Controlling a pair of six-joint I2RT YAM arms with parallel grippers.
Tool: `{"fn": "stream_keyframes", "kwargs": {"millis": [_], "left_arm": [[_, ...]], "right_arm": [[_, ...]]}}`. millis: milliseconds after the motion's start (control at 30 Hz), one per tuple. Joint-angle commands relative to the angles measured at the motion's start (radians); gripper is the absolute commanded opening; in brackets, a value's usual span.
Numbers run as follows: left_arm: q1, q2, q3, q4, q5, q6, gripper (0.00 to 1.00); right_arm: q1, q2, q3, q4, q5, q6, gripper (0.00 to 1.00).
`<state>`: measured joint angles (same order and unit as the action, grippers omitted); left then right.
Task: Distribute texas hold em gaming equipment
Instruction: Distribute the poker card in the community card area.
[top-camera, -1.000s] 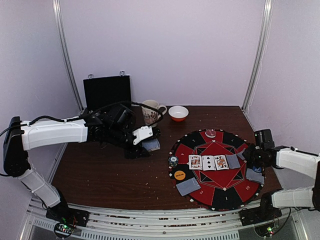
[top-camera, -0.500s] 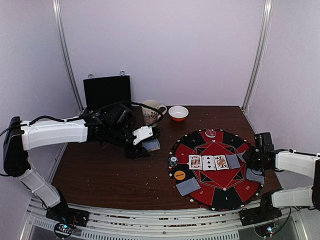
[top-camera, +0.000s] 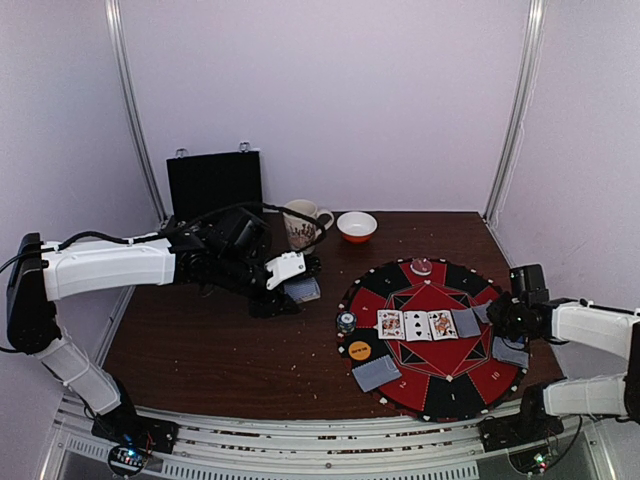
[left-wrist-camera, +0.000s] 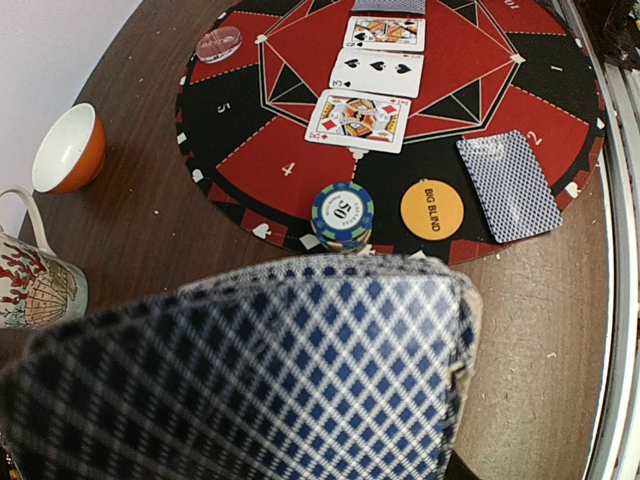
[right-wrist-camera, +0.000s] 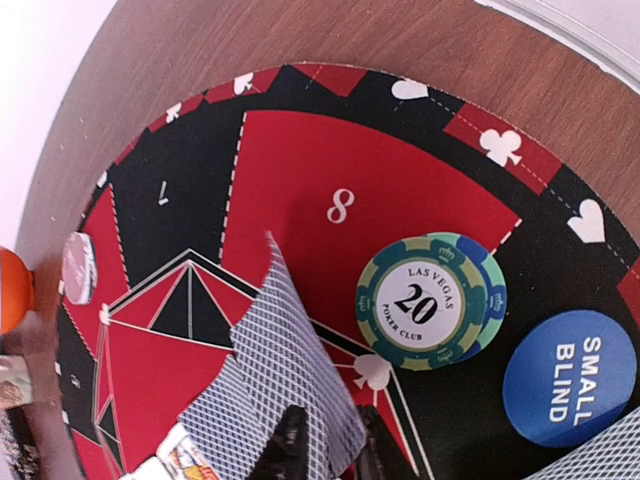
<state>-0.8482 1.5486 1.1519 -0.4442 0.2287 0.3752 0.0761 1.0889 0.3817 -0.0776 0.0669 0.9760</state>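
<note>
Jaws of the left gripper (top-camera: 290, 283) are closed on a deck of cards (left-wrist-camera: 260, 370), checked backs up, over the table (top-camera: 220, 350) at 9 o'clock of the round mat (top-camera: 450, 395). The right gripper (right-wrist-camera: 328, 445) sits at the mat's 3 o'clock, its fingers narrow around the near edge of a face-down card (right-wrist-camera: 275, 380); whether they pinch it I cannot tell.

On the mat are three face-up cards (top-camera: 416, 324) in a row at the centre. The card at the fingers ends that row. Two more face-down lots lie at 7 o'clock (top-camera: 376, 373) and 4 o'clock (top-camera: 510, 350). There are two chip spots, a stack topped "50" (left-wrist-camera: 342, 213) at 9 o'clock and a "20" chip (right-wrist-camera: 432, 300) near 3. An orange disc (left-wrist-camera: 432, 209) lies at 8 o'clock, a blue disc (right-wrist-camera: 568, 376) beside the "20", and a clear disc (top-camera: 421, 266) at 12.

The table is dark wood. A mug (top-camera: 300, 225), a bowl (top-camera: 357, 227) and a black case (top-camera: 214, 185) stand along its far edge, with pale lilac walls behind.
</note>
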Motion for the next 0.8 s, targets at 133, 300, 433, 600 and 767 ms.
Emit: {"fn": "stream_keyframes", "kwargs": {"millis": [133, 300, 433, 600, 767], "left_arm": [[-0.001, -0.007, 0.017, 0.022, 0.011, 0.007, 0.44], [-0.001, -0.009, 0.019, 0.022, 0.012, 0.008, 0.44], [-0.001, -0.012, 0.019, 0.021, 0.011, 0.008, 0.44], [-0.001, -0.016, 0.019, 0.021, 0.013, 0.008, 0.44], [-0.001, -0.02, 0.019, 0.021, 0.011, 0.009, 0.44]], "right_arm": [[-0.007, -0.079, -0.007, -0.088, 0.022, 0.025, 0.26], [-0.007, -0.119, -0.005, -0.115, 0.019, 0.038, 0.33], [-0.007, -0.137, 0.003, -0.145, 0.034, 0.034, 0.41], [-0.008, -0.147, 0.021, -0.162, 0.056, 0.018, 0.43], [-0.009, -0.144, 0.061, -0.2, 0.081, -0.017, 0.44]]}}
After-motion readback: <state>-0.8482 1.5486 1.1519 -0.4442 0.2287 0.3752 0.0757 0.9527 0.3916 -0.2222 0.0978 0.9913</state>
